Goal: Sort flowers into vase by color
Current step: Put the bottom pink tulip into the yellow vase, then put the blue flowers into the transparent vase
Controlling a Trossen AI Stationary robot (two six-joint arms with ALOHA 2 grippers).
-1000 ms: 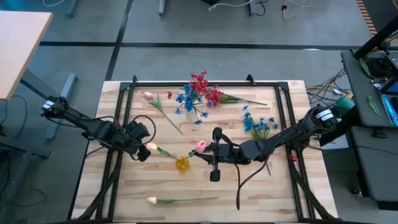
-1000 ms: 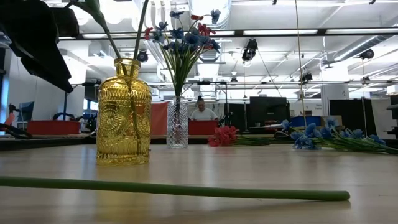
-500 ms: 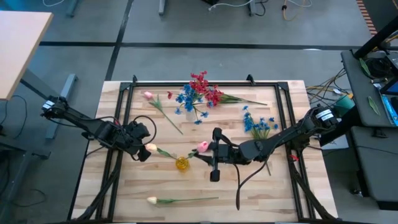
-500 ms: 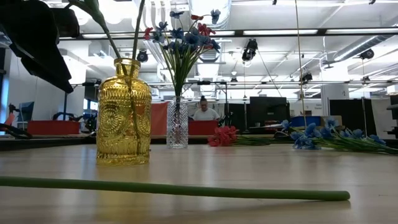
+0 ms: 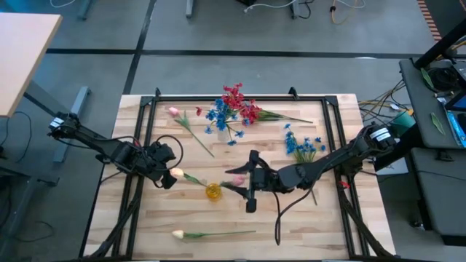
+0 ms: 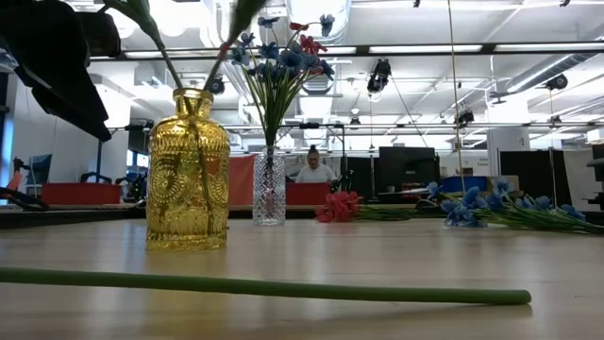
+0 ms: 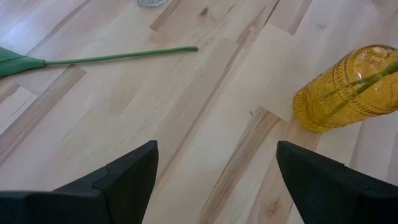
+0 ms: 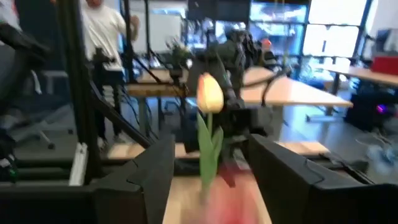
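I see pink tulip [image 5: 237, 178] tilted since half-second ago | right gripper [image 5: 244, 183] grip: cannot tell | left gripper [image 5: 169, 177] open, empty | yellow vase [image 5: 212, 191] nearly loaded

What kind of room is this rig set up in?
Probably an open-plan lab or office workspace. The low view shows ceiling strip lights, monitors and a person seated beyond the wooden table; the high view shows another desk on grey floor.

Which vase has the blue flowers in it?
The clear glass vase farther back on the table holds the blue flowers. The yellow glass vase nearer the front holds only tulips.
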